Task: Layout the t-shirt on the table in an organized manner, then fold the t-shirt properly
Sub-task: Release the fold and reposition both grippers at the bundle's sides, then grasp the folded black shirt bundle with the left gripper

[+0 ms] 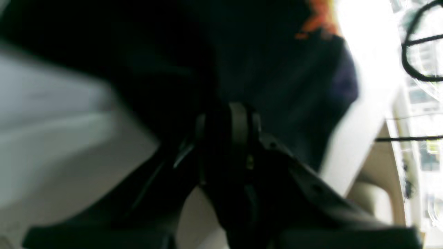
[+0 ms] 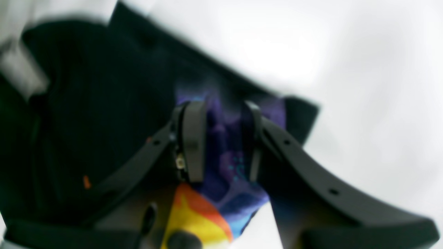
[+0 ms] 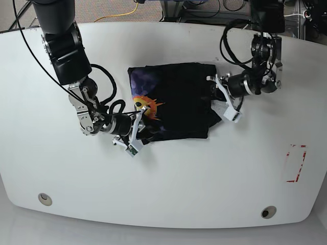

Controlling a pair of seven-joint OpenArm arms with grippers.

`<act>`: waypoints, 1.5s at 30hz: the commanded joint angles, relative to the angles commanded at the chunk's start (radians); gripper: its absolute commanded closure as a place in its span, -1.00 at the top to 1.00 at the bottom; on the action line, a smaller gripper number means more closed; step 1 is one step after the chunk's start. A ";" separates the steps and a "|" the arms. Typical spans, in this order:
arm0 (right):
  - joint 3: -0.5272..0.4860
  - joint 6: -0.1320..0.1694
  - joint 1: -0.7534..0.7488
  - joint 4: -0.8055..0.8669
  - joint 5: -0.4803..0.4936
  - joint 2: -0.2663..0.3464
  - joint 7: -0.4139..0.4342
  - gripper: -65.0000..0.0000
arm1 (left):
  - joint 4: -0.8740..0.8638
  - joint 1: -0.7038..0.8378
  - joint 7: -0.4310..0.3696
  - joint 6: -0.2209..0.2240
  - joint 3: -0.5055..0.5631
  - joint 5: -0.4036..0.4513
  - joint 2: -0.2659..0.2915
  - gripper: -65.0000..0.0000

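Observation:
The black t-shirt (image 3: pixel 179 102) lies as a folded rectangle at the middle of the white table (image 3: pixel 204 178), its orange and purple print (image 3: pixel 145 106) at the left end. My right gripper (image 3: pixel 139 127) is at the shirt's lower left corner. In the right wrist view its fingers (image 2: pixel 193 138) stand apart over the printed fabric (image 2: pixel 225 155). At the shirt's right edge is my left gripper (image 3: pixel 215 94). In the blurred left wrist view it (image 1: pixel 226 117) looks shut on dark cloth (image 1: pixel 277 69).
Two grey grommet holes (image 3: pixel 45 198) (image 3: pixel 268 212) sit near the table's front edge. A red dashed rectangle (image 3: pixel 295 163) marks the right side. Cables (image 3: pixel 127 13) run on the floor beyond the far edge.

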 joint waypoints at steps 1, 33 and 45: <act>0.000 0.000 -0.020 0.023 0.000 0.011 0.000 -0.51 | -0.029 -0.015 -0.006 0.000 0.014 0.000 -0.018 -0.79; 0.296 0.000 -0.221 0.637 -0.092 -0.032 -0.437 -0.51 | 0.287 -0.041 0.071 0.003 0.002 -0.058 -0.017 -0.79; 0.298 0.000 -0.196 0.293 -0.422 -0.172 -0.206 -0.51 | 0.287 0.146 0.069 0.003 0.031 -0.057 0.110 -0.79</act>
